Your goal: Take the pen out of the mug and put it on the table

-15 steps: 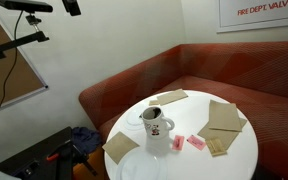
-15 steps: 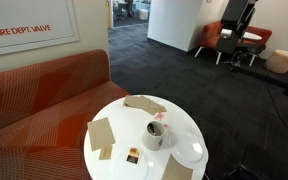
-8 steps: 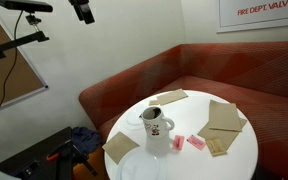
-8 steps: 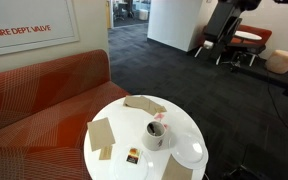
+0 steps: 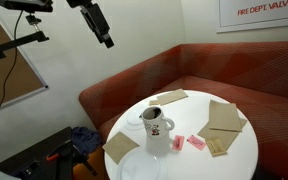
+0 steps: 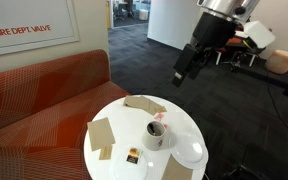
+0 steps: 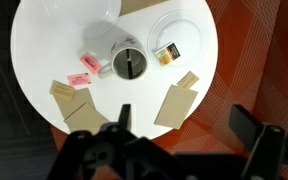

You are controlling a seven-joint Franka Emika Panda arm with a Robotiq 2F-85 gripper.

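Note:
The white mug (image 5: 156,128) with a dark-and-red print stands near the middle of the round white table (image 5: 239,150). It shows in both exterior views (image 6: 157,135) and from above in the wrist view (image 7: 129,62). The black pen (image 7: 132,66) stands inside the mug. My gripper (image 5: 105,40) hangs high in the air, well above and off to the side of the table, also seen in an exterior view (image 6: 181,76). In the wrist view its fingers (image 7: 184,125) are spread wide and empty, over the table's edge and the sofa.
Several brown napkins (image 5: 224,118) lie around the mug. Pink packets (image 7: 89,64) lie beside it. A clear plate (image 7: 179,30) holds a small dark-orange packet (image 7: 167,53). The red-brown curved sofa (image 5: 134,85) wraps round the table's back.
The arm has come down into both exterior views, moving lower and closer to the table. The mug, pen and other things on the table have not moved.

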